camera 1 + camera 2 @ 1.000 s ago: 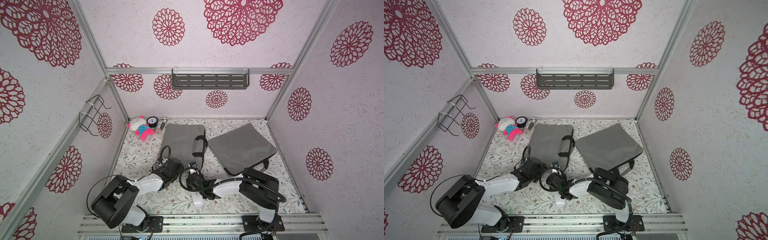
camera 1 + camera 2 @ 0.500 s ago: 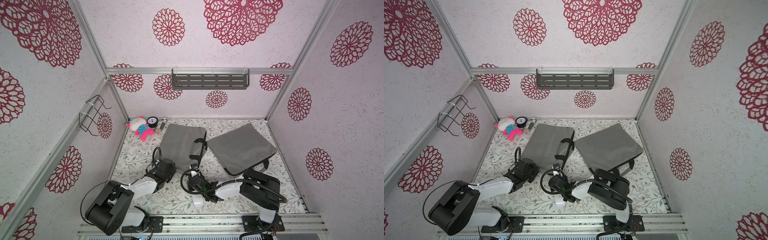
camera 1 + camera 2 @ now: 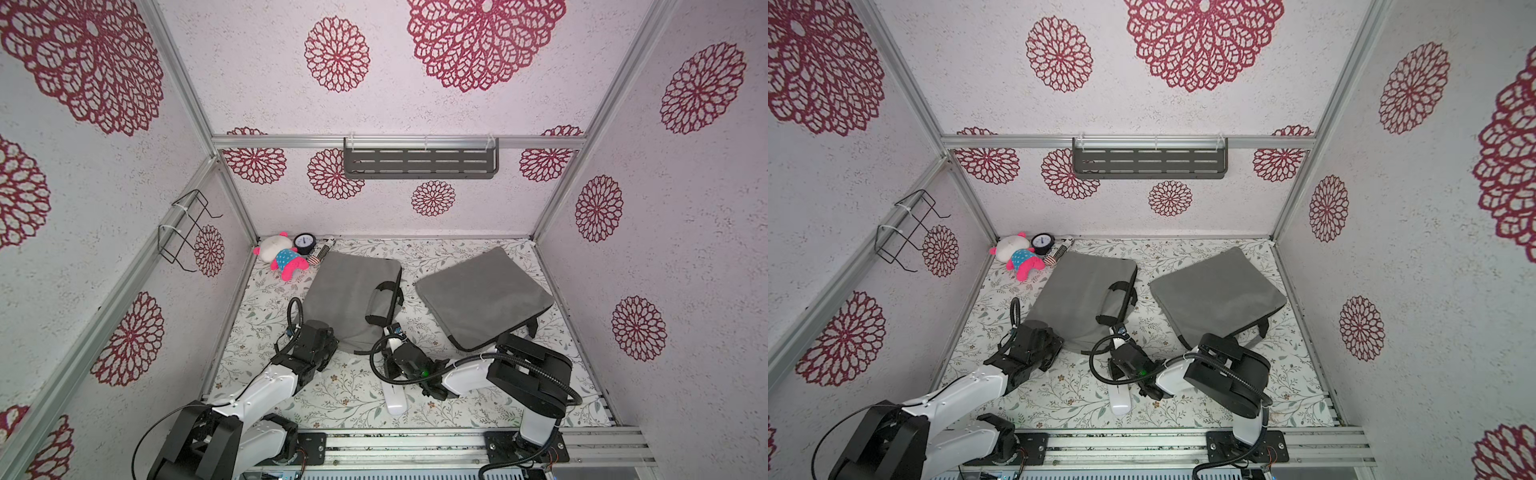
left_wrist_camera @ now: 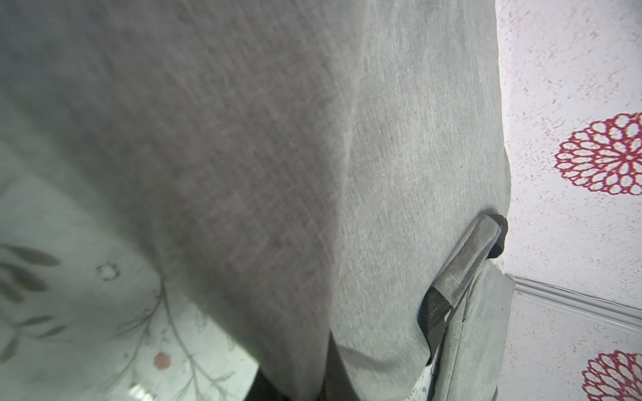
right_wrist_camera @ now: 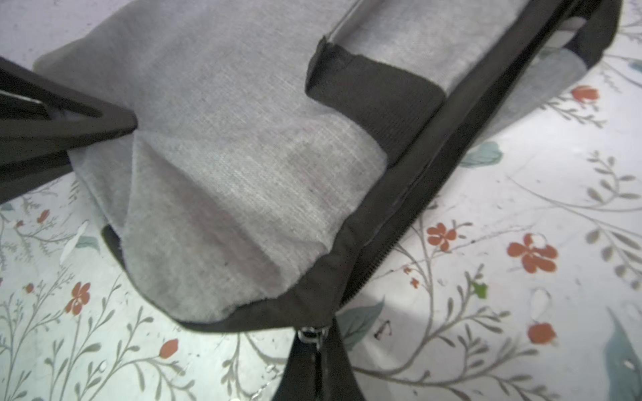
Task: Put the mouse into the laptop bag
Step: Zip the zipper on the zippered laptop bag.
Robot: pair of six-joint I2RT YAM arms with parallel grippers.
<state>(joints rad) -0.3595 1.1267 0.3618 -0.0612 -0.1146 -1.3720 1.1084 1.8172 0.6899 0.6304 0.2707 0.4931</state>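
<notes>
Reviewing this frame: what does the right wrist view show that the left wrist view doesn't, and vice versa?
Right wrist only: the zipper pull at the shut right gripper, and the left gripper pinching the fabric. Left wrist only: a red wall rosette. Both: the grey laptop bag, its handle and the floral table cover.

Robotics lab test cell, by the look: aluminium frame bars [image 3: 291,142] are boxing in flower-papered walls [image 3: 519,199]; a left arm [image 3: 266,386] and a right arm [image 3: 469,372] are sitting bolted to a slotted rail [image 3: 415,442] along the floor's front edge; a floral mat [image 3: 345,386] is covering that floor.
</notes>
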